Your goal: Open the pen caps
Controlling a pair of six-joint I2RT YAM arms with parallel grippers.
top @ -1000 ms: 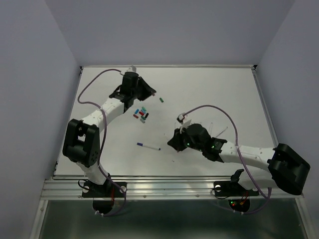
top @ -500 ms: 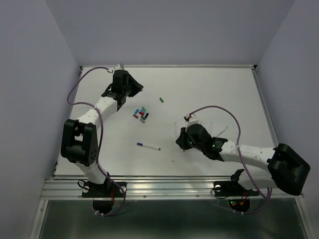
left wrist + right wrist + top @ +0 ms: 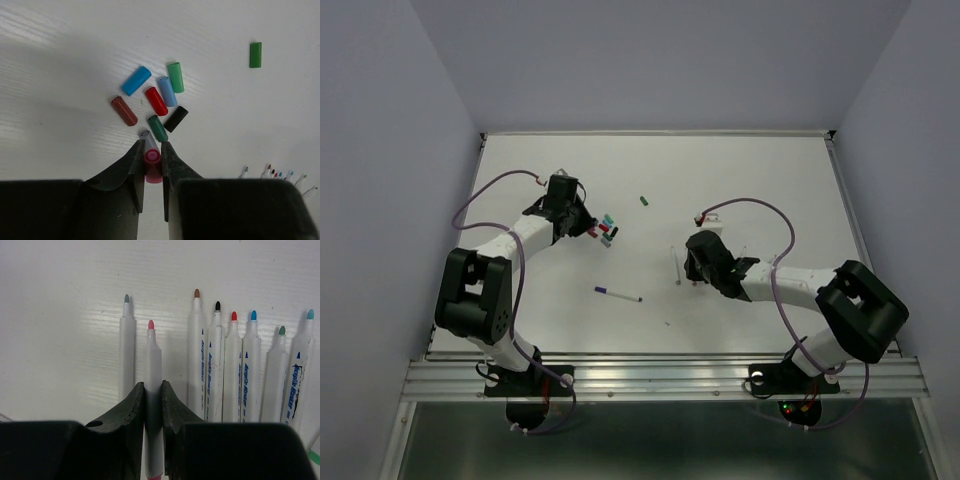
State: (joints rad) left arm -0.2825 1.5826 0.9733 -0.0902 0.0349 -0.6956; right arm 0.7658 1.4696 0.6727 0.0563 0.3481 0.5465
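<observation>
Both pinched: L end effector (image 3: 152,146) on pink cap (image 3: 152,166) beside cap pile (image 3: 156,100), R end effector (image 3: 152,388) on pink-tip pen (image 3: 152,352).

arms (image 3: 523,233): white links, black joints | cables (image 3: 752,200): purple — thin, looped | gripper fingers (image 3: 134,170): black, tapered

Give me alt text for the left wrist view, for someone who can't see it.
The left gripper is shut on a pink cap over the white table. Just beyond lies a loose cluster of caps in blue, green, red, black and grey, with one green cap apart at upper right and uncapped pen tips at lower right.
</observation>
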